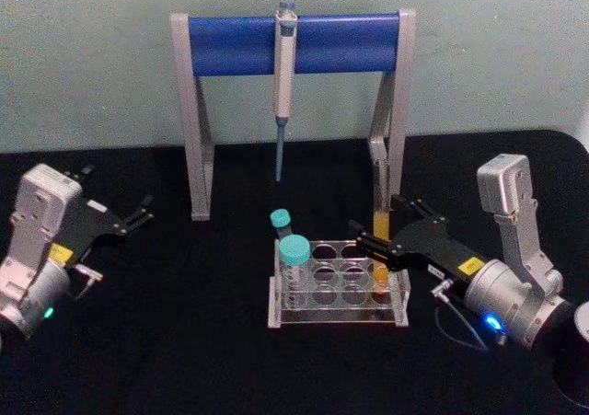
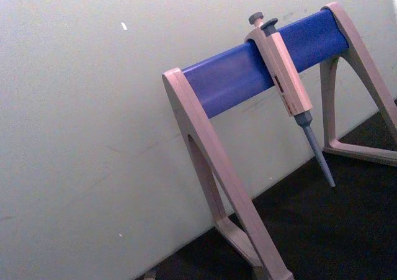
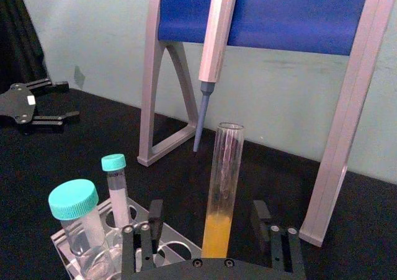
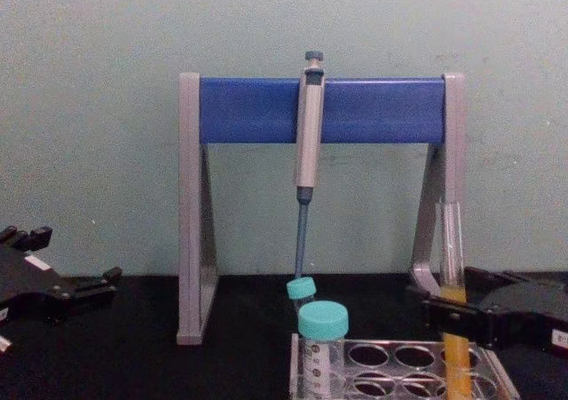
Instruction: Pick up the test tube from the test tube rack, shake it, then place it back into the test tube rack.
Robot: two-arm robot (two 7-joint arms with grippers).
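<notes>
Right tool (image 3: 211, 246) has its two fingers open on either side of the test tube (image 3: 222, 187), which stands straight up at the test tube rack's (image 1: 337, 312) 3 o'clock end. Left tool (image 1: 138, 214) waits far off, open.

In the right wrist view the right pincer (image 3: 213, 243) hides the foot of the test tube (image 3: 222, 187), and the test tube rack (image 3: 93, 255) runs off the picture's edge. In the chest view the rack's lower part is cut off. The pincer's fingers (image 1: 368, 245) do not touch the glass.
</notes>
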